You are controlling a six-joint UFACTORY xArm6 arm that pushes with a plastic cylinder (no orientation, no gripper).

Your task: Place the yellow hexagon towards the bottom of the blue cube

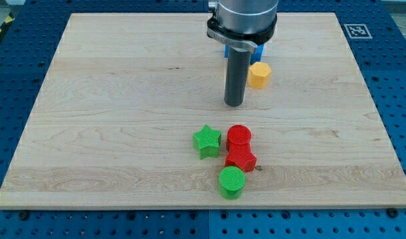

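The yellow hexagon (259, 75) lies on the wooden board (123, 113) near the view's top, right of centre. The blue cube (258, 50) is just above it, mostly hidden behind the arm's grey housing (242, 20); only small blue parts show. The hexagon seems to touch or nearly touch the cube's lower side. My tip (234, 103) is on the board, a little to the left of and below the yellow hexagon, apart from it.
A green star (206, 140), a red cylinder (239, 137), a red star-like block (241, 159) and a green cylinder (232, 181) cluster near the view's bottom centre. The board sits on a blue perforated table (395, 79).
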